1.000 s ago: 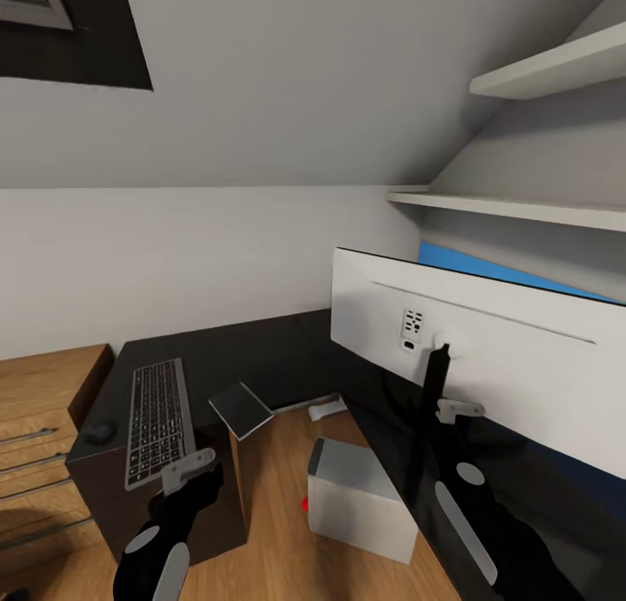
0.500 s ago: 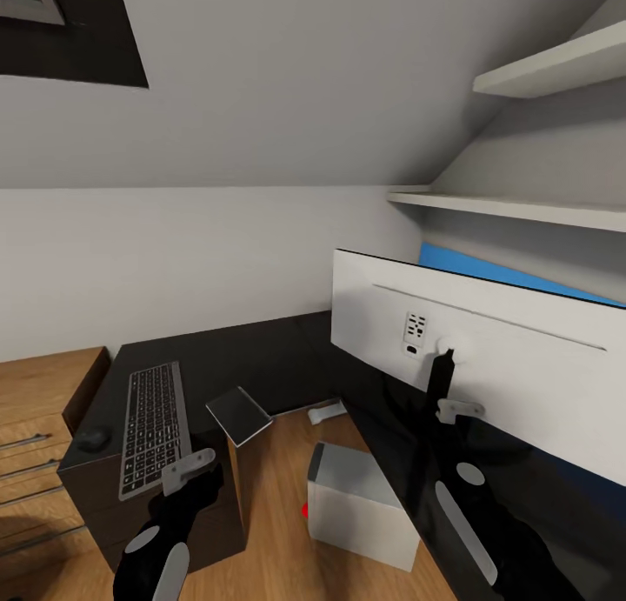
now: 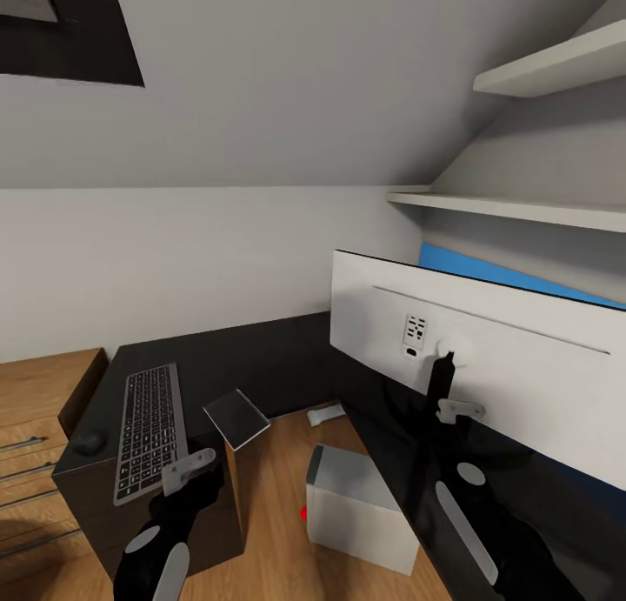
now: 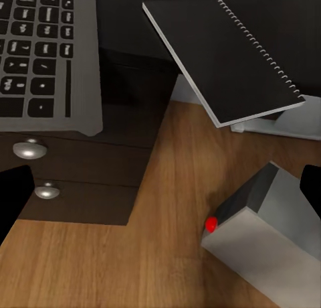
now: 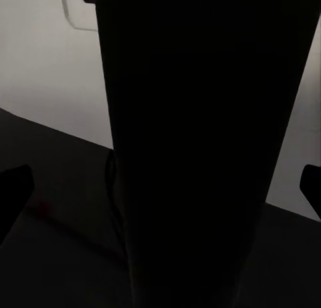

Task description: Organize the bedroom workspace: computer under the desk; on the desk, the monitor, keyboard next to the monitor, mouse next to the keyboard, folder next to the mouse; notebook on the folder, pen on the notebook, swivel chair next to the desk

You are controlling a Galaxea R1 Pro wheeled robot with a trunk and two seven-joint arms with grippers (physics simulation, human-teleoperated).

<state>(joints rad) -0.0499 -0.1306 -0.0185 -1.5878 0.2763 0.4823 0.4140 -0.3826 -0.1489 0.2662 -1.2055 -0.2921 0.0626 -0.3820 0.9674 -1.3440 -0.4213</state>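
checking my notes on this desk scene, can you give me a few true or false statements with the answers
1. The keyboard lies on the desk. True.
2. The computer stands on top of the desk. False: it sits on the wooden floor beside the desk.
3. The notebook overhangs the desk edge. True.
4. The monitor shows its black screen to the head camera. False: its white back faces the camera.
5. The mouse sits between the keyboard and the notebook. False: it is on the keyboard's other side.
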